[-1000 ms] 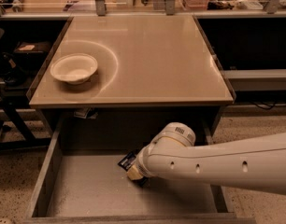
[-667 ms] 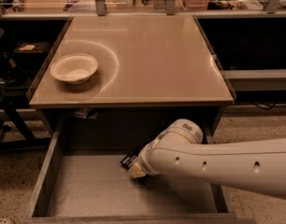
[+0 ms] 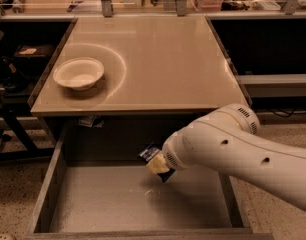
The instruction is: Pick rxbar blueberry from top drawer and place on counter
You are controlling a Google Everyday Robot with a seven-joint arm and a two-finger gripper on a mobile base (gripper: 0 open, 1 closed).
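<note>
Gripper (image 3: 158,166): located over the top drawer (image 3: 113,199), right of its middle and toward the far side, at the end of the white arm (image 3: 243,151) that enters from the right. Most of the gripper is hidden behind the arm's rounded wrist; only a pale pad and a dark tip show. It is clamped on the rxbar blueberry (image 3: 149,153).

Rxbar blueberry: dark blue wrapper, one end protruding to the upper left of the gripper, tilted, held clear of the drawer bottom.

Top drawer: pulled open toward the near side; grey bottom bare apart from pale specks below the gripper.

Counter (image 3: 163,64): beyond the drawer. A white bowl (image 3: 79,73) stands on its left side, well apart from the gripper.
</note>
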